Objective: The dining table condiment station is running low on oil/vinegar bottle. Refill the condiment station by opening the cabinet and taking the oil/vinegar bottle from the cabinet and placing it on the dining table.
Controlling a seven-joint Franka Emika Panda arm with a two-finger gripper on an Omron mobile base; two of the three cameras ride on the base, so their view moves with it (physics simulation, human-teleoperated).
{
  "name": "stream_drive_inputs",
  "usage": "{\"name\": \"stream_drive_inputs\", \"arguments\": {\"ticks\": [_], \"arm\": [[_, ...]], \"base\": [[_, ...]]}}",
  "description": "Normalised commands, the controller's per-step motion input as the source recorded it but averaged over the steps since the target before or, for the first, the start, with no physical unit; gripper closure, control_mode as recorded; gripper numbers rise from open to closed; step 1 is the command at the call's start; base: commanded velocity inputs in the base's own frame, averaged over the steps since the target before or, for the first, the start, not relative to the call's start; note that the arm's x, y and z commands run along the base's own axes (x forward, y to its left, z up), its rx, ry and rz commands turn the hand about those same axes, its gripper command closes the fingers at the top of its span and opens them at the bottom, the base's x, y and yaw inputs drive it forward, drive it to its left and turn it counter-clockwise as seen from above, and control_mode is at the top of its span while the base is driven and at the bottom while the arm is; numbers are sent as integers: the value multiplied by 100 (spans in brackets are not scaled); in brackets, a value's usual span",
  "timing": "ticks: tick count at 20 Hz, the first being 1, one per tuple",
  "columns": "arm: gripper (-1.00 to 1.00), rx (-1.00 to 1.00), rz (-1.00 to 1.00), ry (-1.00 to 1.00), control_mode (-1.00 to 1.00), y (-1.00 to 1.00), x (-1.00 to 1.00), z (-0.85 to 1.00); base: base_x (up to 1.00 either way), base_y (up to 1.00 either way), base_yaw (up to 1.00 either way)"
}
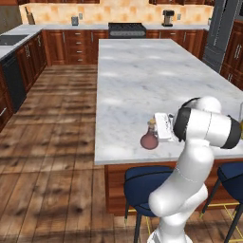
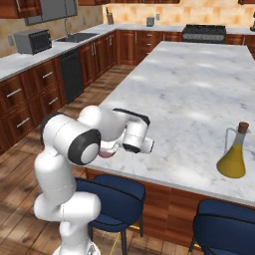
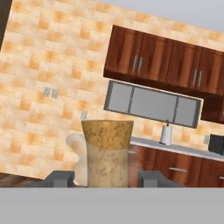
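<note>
The oil/vinegar bottle (image 1: 149,139), a reddish-pink flask with a cork, is upright at the near edge of the dining table (image 1: 137,80). Its base touches the marble. My gripper (image 1: 154,128) reaches it sideways from the right and is open around the oil/vinegar bottle at the neck. In the hand view the cork (image 3: 107,148) stands between the two fingertips (image 3: 60,178) of my gripper (image 3: 107,178). From the right base view my arm hides most of the bottle (image 2: 106,149). Wall cabinets (image 3: 140,57) with silver bar handles have their doors shut.
A yellow-olive conical bottle (image 2: 232,158) stands on the marble to the right. Blue stools (image 1: 144,182) (image 2: 226,226) sit under the table's near edge, beside my base. Low base cabinets and a black dishwasher (image 1: 13,80) line the left wall across the wooden floor.
</note>
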Motion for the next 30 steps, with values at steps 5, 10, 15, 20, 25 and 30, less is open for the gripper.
{"name": "stream_drive_inputs", "arguments": {"ticks": [5,10,15,20,25,30], "arm": [[100,0,1,0,-100,-11,26,-46],[100,0,1,-3,-100,-2,36,-39],[-100,-1,0,-1,-100,4,0,-18],[-100,-1,0,0,-100,3,-2,39],[-100,-1,0,1,-100,6,-1,70],[-100,0,0,14,-100,35,-25,71]], "base": [[0,0,0],[0,0,0],[0,0,0],[0,0,0],[0,0,0],[0,0,0]]}}
